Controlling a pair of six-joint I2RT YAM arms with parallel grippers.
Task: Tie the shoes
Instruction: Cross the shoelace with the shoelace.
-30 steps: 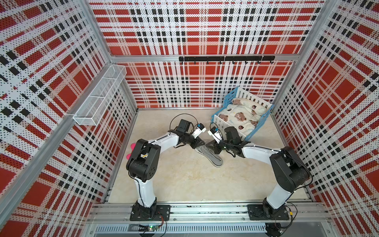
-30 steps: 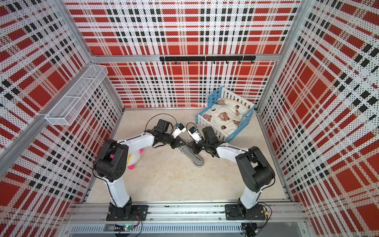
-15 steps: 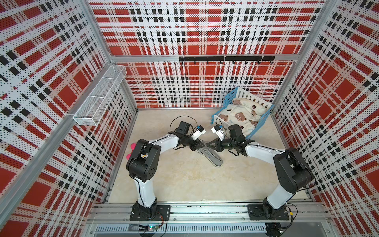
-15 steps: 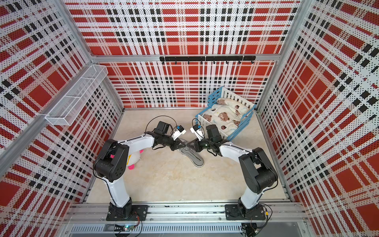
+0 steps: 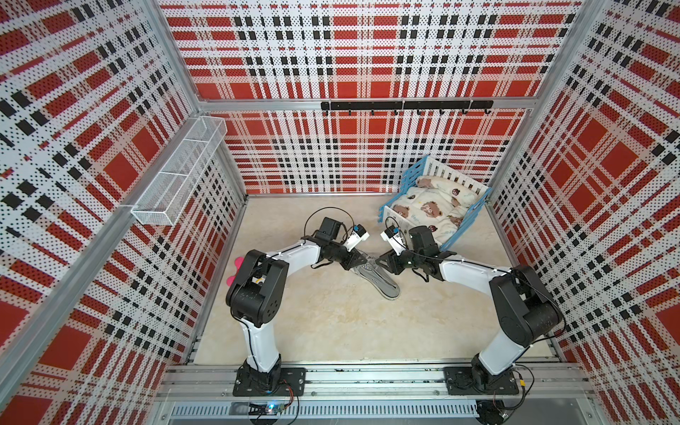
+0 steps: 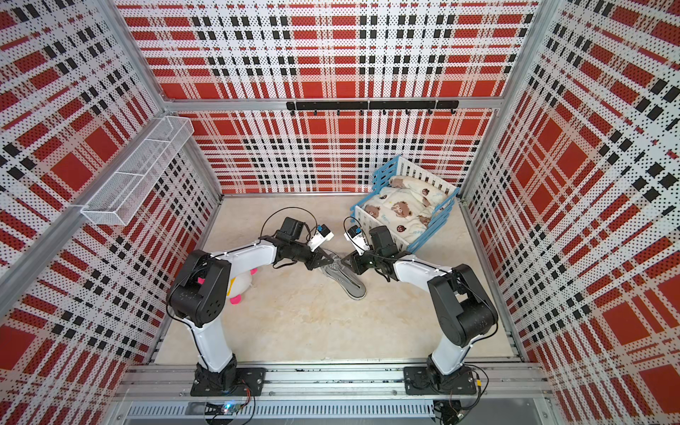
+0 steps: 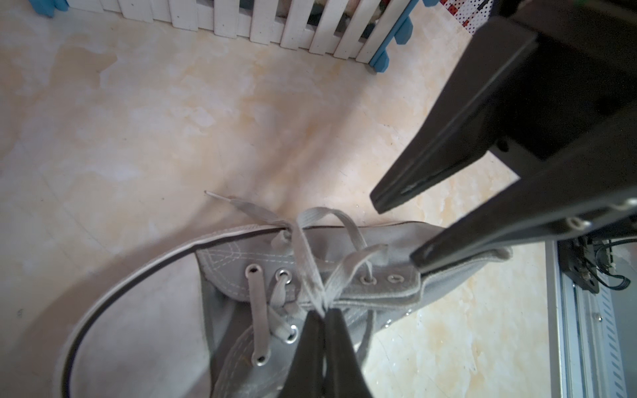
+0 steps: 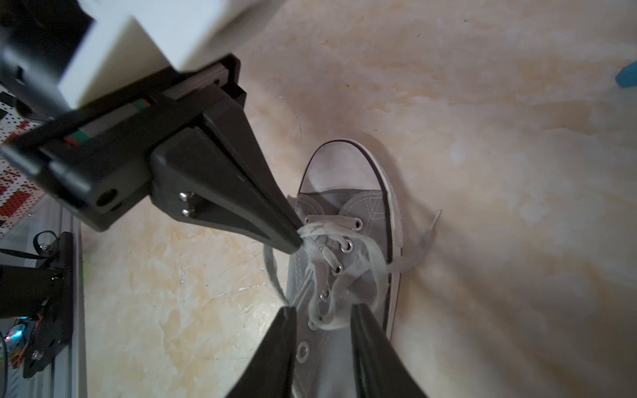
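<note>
**Shoe at mid-floor, laces pinched by the left gripper**

Nearest, the floor (image 5: 349, 331) between the two arm bases lies open right up to the shoe (image 5: 384, 283). The shoe rests slantwise at mid-floor, well apart from every wall, with its heel end toward the near right. Over its laced front the grippers come nearly tip to tip. The left gripper (image 7: 324, 312) is clenched on the laces (image 7: 305, 248) where the strands cross. The right gripper (image 8: 322, 310) has its fingers spread above the eyelets and grasps nothing that shows. One loose lace end trails on the floor just past the shoe's far edge. By the left arm's elbow a plush toy (image 6: 241, 285) sits beside the left wall. Farther off, a crib (image 5: 474, 213) fills the far right corner, close behind the right wrist, and the far left floor is open. A wire basket (image 5: 176, 173) hangs on the left wall, and a hook rail (image 5: 404, 105) on the far wall.
</note>
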